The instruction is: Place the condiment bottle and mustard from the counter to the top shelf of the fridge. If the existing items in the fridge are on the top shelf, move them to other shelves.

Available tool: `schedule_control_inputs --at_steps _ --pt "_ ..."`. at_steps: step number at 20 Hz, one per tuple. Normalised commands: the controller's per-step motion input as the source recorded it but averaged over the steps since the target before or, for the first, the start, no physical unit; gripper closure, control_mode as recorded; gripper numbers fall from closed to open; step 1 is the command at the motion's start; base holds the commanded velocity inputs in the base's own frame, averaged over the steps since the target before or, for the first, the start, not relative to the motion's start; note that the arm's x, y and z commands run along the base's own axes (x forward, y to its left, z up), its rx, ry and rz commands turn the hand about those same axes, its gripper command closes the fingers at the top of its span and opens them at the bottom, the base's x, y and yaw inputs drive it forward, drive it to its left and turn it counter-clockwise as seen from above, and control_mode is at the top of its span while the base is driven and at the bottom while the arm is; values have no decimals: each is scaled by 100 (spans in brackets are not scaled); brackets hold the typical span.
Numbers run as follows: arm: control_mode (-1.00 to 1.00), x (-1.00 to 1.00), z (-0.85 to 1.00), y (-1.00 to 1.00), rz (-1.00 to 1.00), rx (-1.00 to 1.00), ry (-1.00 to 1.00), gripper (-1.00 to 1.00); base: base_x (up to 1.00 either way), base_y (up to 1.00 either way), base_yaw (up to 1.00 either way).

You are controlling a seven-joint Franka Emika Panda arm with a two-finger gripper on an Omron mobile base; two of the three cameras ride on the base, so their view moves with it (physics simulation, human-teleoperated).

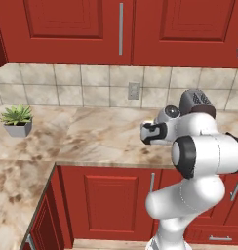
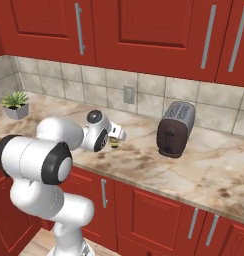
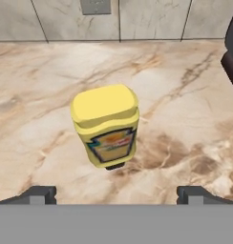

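You see gripper (image 3: 116, 193) fully open, holding nothing; fingertips (image 3: 39, 194) barely poke into hand view; mustard (image 3: 106, 125) upright on counter (image 3: 185, 109) ahead, between them; toaster (image 2: 176, 129) cut off at right edge there.

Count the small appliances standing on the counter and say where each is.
1: a dark toaster on the counter near the tiled wall, right of the mustard. The arm may hide others.

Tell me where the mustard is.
The mustard stands upright on the counter in the hand view, centred ahead of the open gripper, with the toaster to its right.
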Motion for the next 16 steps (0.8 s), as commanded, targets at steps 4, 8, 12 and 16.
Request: schedule_control_inputs --at_steps 4,8,12,16 --pt "-100 17 -5 0 0 0 0 -100 0 0 0" --pt "-100 17 -4 0 0 0 0 -100 0 0 0" --pt "-100 16 -7 0 0 0 0 -100 0 0 0" --pt "-100 20 -3 0 0 0 0 -100 0 0 0"
